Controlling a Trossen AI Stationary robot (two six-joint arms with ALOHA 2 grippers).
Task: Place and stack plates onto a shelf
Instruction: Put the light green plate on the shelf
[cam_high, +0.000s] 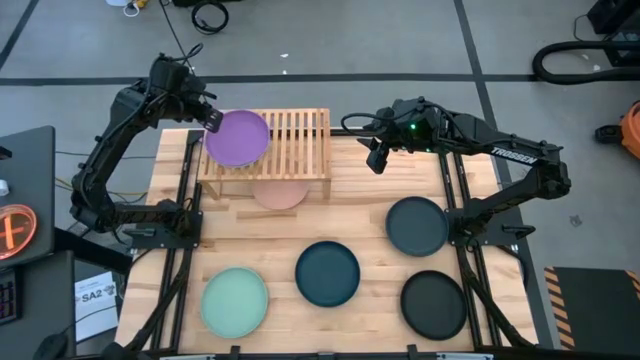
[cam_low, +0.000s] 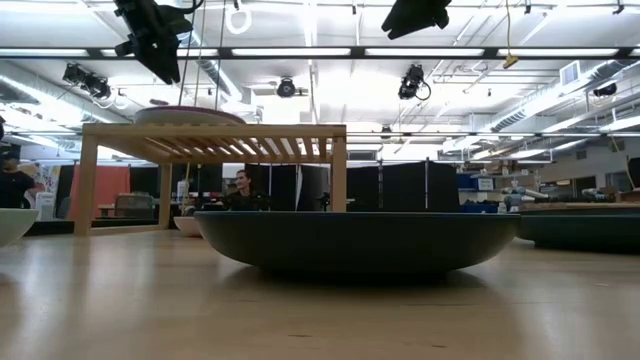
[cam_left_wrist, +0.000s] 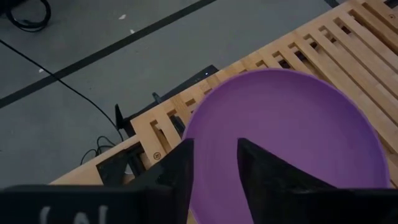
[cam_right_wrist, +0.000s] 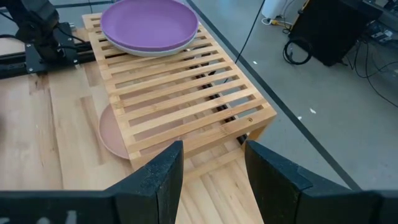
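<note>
- Shelf (cam_high: 280, 145): light-wood slatted rack at the back of the surface (cam_high: 350, 220).
- Purple plate (cam_high: 238, 137): on the shelf's left end, stacked on a paler plate (cam_right_wrist: 144, 51).
- Pink plate (cam_high: 281, 194): under the shelf.
- Left end effector (cam_high: 211, 118): fingers apart, empty, at the purple plate's edge.
- Right end effector (cam_high: 377, 158): open, empty, beside the shelf's right end.

The shelf (cam_high: 290, 140) is standing at the back of the bench (cam_high: 365, 215). Two stacked plates (cam_high: 238, 137) are lying on its left end, another plate (cam_high: 281, 192) is sitting under it, and four plates (cam_high: 328, 272) are resting in front, toward the bench's near edge.
</note>
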